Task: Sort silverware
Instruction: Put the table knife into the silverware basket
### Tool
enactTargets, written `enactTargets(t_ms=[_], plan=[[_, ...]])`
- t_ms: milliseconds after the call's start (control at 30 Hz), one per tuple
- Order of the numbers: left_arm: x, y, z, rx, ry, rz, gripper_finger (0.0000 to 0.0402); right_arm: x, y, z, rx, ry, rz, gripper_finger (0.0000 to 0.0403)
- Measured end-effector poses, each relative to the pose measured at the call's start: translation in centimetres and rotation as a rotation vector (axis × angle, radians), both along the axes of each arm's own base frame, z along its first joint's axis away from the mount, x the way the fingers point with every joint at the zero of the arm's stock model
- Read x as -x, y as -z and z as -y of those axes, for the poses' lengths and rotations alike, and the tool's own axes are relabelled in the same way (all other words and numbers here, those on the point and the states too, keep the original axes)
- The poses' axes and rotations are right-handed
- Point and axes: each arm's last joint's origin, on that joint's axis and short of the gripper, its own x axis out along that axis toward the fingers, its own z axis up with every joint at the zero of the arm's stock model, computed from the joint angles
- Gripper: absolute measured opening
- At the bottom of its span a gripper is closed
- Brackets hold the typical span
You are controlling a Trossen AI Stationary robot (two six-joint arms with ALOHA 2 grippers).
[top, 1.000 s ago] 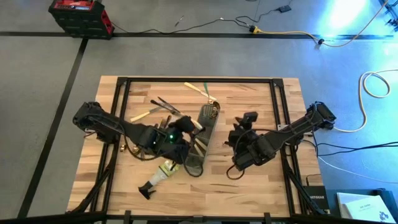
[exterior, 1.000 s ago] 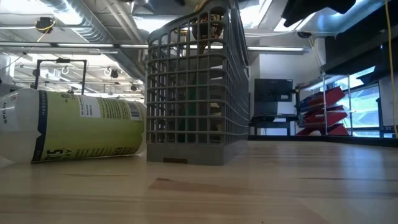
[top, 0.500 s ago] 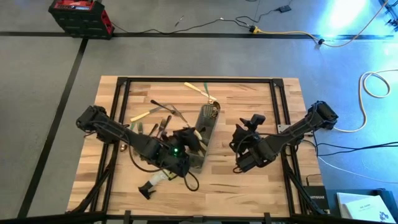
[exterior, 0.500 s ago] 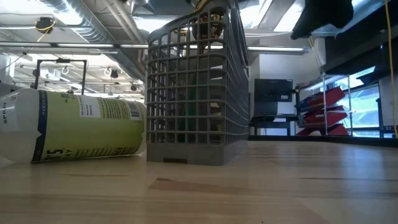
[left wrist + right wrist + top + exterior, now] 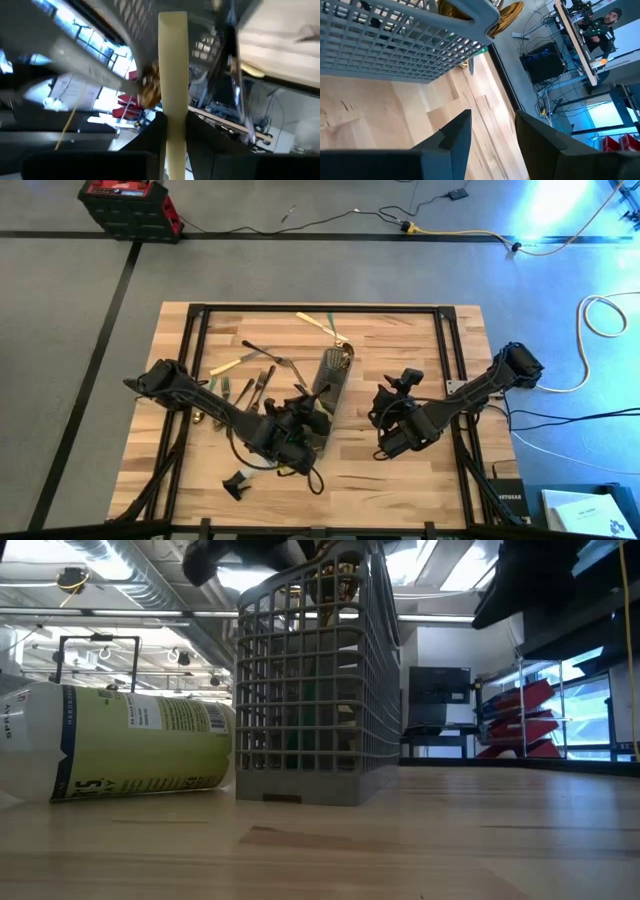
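Note:
The grey mesh caddy [image 5: 327, 385] stands on its base mid-table [image 5: 315, 680], with gold silverware heads [image 5: 505, 15] sticking out of it. My left gripper [image 5: 298, 418] hovers over the caddy's near end, shut on a cream-handled piece [image 5: 172, 60]; the piece's metal blade points out toward the far left. Loose silverware [image 5: 250, 362] lies flat on the table to the far left of the caddy, with more pieces [image 5: 322, 325] near the far edge. My right gripper [image 5: 398, 412] waits, open [image 5: 492, 130], to the right of the caddy [image 5: 395, 45]. My left gripper pinches the cream handle [image 5: 172, 107] between its two fingers [image 5: 150, 135]. The handle runs lengthwise out past the fingertips, in line with the fingers, toward the caddy mesh [image 5: 135, 15]. The piece is lifted clear of the table.
A spray bottle with a green label [image 5: 120, 750] lies on its side near the caddy's left, its black nozzle [image 5: 235, 485] toward the near edge. A dark frame [image 5: 200, 330] borders the tabletop. Bare wood [image 5: 360, 470] lies near the caddy's right. A person [image 5: 610, 20] is in the room beyond.
My left gripper has carried the cream-handled piece along the caddy toward the table's near edge, coming over the caddy's near end and into the top of the low view. My right arm has sunk a little. The caddy and the bottle have stayed put.

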Motion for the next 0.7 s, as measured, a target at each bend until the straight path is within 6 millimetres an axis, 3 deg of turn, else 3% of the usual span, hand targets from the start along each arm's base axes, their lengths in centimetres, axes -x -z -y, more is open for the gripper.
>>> enactTargets(t_ms=[333, 700], plan=[[-0.10, 0.76, 0.53, 0.001, 0.013, -0.022, 0.0044, 0.02, 0.15, 0.00, -0.004, 0.000, -0.006, 0.0136], [0.12, 0.80, 0.89, 0.017, 0.017, -0.013, 0.0098, 0.03, 0.19, -0.02, -0.018, 0.002, -0.013, 0.0136]])
